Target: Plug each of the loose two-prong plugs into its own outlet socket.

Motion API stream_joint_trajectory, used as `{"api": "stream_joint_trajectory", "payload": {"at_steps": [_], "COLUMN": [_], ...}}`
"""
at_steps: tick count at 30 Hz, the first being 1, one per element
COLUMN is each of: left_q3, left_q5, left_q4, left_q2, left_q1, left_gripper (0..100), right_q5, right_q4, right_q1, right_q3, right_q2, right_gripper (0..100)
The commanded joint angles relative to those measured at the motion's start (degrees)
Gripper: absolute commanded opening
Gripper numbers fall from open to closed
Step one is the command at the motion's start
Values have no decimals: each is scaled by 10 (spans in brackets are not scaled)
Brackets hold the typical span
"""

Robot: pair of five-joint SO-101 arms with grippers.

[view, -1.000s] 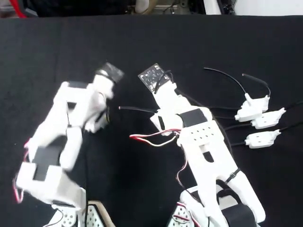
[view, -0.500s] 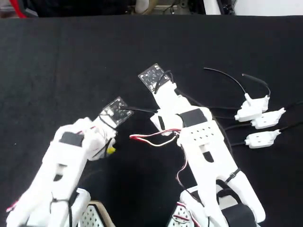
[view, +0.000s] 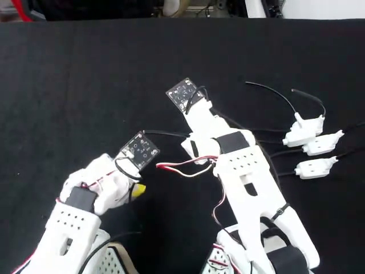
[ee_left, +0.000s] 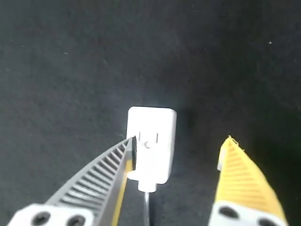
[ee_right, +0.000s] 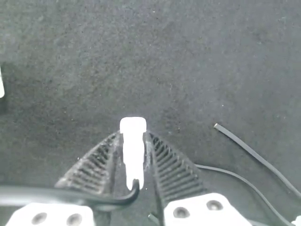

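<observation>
A white outlet socket point(ee_left: 150, 143) with two slots lies flat on the black mat. My left gripper point(ee_left: 180, 141) is open around it; the grey finger point(ee_left: 101, 176) is above one side and the yellow finger point(ee_left: 242, 176) stands clear of the other. In the high view the left arm point(view: 85, 205) is at the front left, its yellow finger point(view: 137, 189) showing. My right gripper point(ee_right: 133, 136) is shut on a small white two-prong plug point(ee_right: 133, 150) whose black lead curls back over the fingers. The right arm point(view: 228, 154) is at mid-table.
Three white connector pieces point(view: 312, 142) with black leads lie together at the right of the mat. A loose black lead point(view: 165, 132) runs left from the right arm, and another lead point(ee_right: 249, 150) lies near the right gripper. The far strip of the mat point(view: 85, 63) is bare.
The left arm has moved toward the front and come over the socket. The right arm has kept still with its plug.
</observation>
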Motion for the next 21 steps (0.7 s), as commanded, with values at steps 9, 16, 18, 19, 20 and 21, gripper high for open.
{"api": "stream_joint_trajectory", "payload": {"at_steps": [9,16,18,19,20,21], "left_q3": [-105,-138,-141,-141,-142,-142], "left_q5": [24,16,3,-6,-12,-14], "left_q4": [-93,-87,-70,-69,-66,-66], "left_q2": [302,366,363,362,363,363], "left_q1": [-37,-41,-41,-41,-41,-43], "left_gripper": [270,245,244,230,208,180], "right_q5": [3,4,5,5,6,6], "right_q4": [-11,-11,-11,-11,-11,-11], "right_q1": [8,8,8,8,8,8], "right_q3": [-3,-2,-2,-2,-2,-2], "right_q2": [-13,-13,-13,-13,-13,-13], "right_gripper": [11,11,11,11,11,11]}}
